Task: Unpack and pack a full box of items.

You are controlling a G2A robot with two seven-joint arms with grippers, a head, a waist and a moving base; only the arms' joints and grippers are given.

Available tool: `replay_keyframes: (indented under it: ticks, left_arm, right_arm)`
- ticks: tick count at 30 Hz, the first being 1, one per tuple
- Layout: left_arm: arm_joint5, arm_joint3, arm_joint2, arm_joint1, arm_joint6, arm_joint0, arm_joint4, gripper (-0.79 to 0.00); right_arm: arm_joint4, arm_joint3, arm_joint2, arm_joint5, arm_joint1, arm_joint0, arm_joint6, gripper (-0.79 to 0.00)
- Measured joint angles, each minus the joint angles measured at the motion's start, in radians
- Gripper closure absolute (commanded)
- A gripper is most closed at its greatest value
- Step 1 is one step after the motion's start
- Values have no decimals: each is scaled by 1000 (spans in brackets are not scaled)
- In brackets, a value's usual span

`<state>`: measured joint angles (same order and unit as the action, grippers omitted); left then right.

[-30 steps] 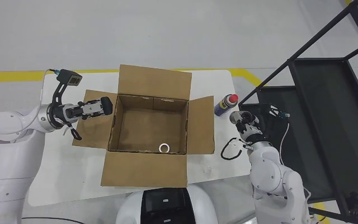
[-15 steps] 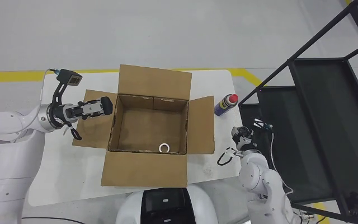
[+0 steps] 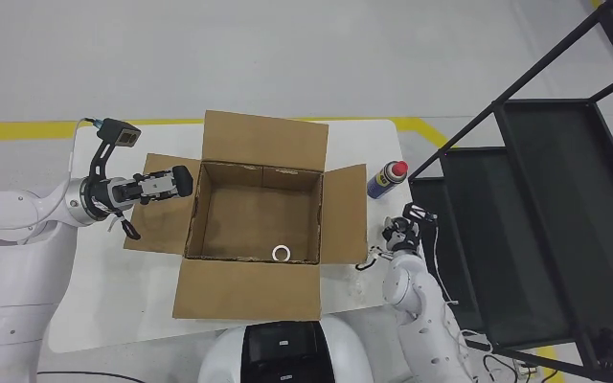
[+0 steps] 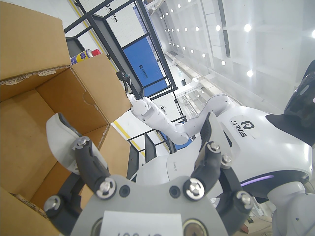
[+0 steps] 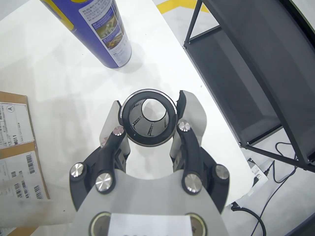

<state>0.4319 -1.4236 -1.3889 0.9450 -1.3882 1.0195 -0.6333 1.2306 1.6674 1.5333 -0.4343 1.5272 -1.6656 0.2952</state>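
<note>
Box (image 3: 254,215) looks nearly unpacked: one ring (image 3: 282,253) lies inside at 6 o'clock, and the spray can (image 3: 387,179) stands on the desk (image 3: 115,287) at 2 o'clock. The right claw (image 5: 150,104) pinches a black sleeve (image 5: 137,128); the left claw (image 4: 133,121) is spread.

Open cardboard box (image 3: 251,222), flaps spread, holds one white ring (image 3: 282,253). Blue spray can (image 3: 387,179) stands upright near its flap. My right tool (image 5: 149,103) clamps a black hollow cylinder (image 5: 150,130).

White table (image 3: 101,287); black shelf rack (image 3: 546,144) beside it; yellow floor line (image 3: 38,130).
</note>
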Motion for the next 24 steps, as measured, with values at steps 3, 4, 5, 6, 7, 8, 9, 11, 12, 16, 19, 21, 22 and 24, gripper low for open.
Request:
replay_keyframes:
  ticks: [3,4,5,6,7,8,9,11,12,16,19,21,22,24]
  left_arm:
    - [0,0,0,0,0,0,0,-785]
    - [0,0,0,0,0,0,0,-785]
    - [0,0,0,0,0,0,0,-785]
    - [0,0,0,0,0,0,0,-785]
    - [0,0,0,0,0,0,0,-785]
    - [0,0,0,0,0,0,0,-785]
    - [0,0,0,0,0,0,0,-785]
    - [0,0,0,0,0,0,0,-785]
    - [0,0,0,0,0,0,0,-785]
    - [0,0,0,0,0,0,0,-785]
    - [0,0,0,0,0,0,0,-785]
    - [0,0,0,0,0,0,0,-785]
    - [0,0,0,0,0,0,0,-785]
    - [0,0,0,0,0,0,0,-785]
  right_arm:
    - [-1,-27,-11,-1,1,19,-20,0]
    - [-1,-37,-15,-1,1,25,-25,0]
    - [6,-52,-19,-1,1,34,-32,0]
    - [9,-62,-22,-1,1,40,-36,0]
    - [10,-72,-25,-3,2,46,-39,0]
    - [12,-86,-26,-5,2,53,-42,0]
    - [12,-96,-27,-6,2,59,-44,0]
    - [10,-117,-29,-7,2,71,-48,0]
    - [9,-124,-30,-8,2,75,-50,0]
    - [18,-146,-42,-12,2,82,-56,0]
    - [16,-155,-48,-15,3,86,-56,-34]
    - [15,-160,-50,-16,3,89,-55,-496]
    - [15,-161,-51,-17,3,89,-55,-785]
    - [14,-161,-51,-22,2,89,-54,-785]
